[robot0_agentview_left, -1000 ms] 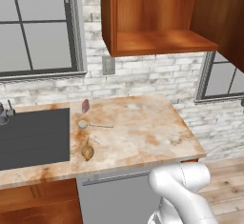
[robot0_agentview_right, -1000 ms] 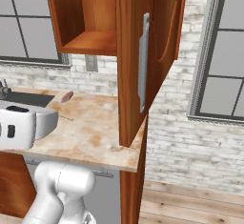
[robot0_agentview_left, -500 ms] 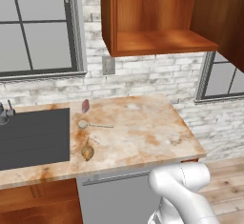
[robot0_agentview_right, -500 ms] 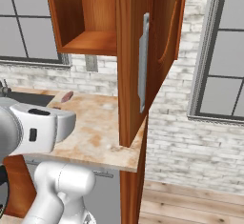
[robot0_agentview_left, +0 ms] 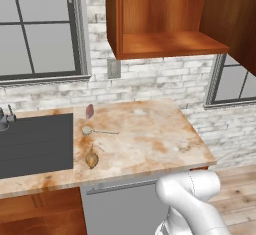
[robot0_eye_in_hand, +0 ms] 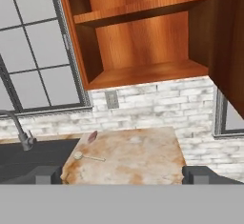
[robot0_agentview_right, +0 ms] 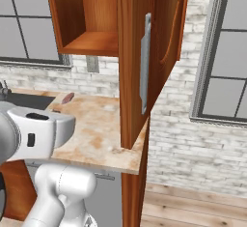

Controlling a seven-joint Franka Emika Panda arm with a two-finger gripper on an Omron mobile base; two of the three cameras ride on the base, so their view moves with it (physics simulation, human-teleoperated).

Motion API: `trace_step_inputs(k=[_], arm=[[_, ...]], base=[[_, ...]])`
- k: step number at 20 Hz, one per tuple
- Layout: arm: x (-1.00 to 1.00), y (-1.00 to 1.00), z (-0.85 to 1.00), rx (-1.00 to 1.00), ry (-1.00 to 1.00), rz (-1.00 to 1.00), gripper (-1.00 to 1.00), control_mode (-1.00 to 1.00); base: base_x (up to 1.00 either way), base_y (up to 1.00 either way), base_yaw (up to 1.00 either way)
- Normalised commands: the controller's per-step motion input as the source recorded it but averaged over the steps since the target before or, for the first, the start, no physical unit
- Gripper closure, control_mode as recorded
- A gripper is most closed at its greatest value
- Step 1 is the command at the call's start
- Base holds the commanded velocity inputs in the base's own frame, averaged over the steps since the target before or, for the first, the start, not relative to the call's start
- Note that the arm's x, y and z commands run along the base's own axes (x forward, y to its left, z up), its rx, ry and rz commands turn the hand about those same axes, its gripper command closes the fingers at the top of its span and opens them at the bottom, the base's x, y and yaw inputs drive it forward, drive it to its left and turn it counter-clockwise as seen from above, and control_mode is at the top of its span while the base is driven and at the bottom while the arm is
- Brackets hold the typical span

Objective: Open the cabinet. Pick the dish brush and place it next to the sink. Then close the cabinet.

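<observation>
- The arm's white body has swung further right across the lower left of the right base view since half a second ago.
- Gripper (robot0_eye_in_hand: 122,173): jaws spread wide, holding nothing.
- Dish brush (robot0_agentview_left: 97,131) unmoved on the counter (robot0_agentview_left: 150,139), centre-left, beside the sink (robot0_agentview_left: 35,144).
- Cabinet (robot0_agentview_left: 165,24) door (robot0_agentview_right: 161,47) stays open.

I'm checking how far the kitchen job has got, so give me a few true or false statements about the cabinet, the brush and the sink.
1. The reddish-brown wooden wall cabinet stands open. True.
2. The slim dish brush with the pale round head lies on a cabinet shelf. False: it lies on the beige marble counter, just right of the dark grey sink basin.
3. The gripper is shut on the brush. False: its jaws are wide open and hold nothing.
4. A yellowish-brown lump lies on the counter nearer the front edge than the brush. True.
5. The cabinet door's silver bar handle runs vertically. True.
</observation>
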Motion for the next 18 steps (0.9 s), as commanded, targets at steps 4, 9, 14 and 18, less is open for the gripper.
trace_step_inputs(k=[4,9,14,18], arm=[[-0.10,-0.18,0.00,0.00,0.00,-0.01,-1.00,-1.00],[-0.15,-0.23,0.00,0.00,0.00,-0.02,-1.00,-1.00],[-0.38,-0.44,0.00,0.00,-0.05,-0.08,-1.00,-1.00],[-0.60,-0.47,0.00,0.00,-0.07,-0.07,-1.00,-1.00]], base=[[0.00,0.00,0.00],[0.00,0.00,0.00],[0.00,0.00,0.00],[0.00,0.00,0.00]])
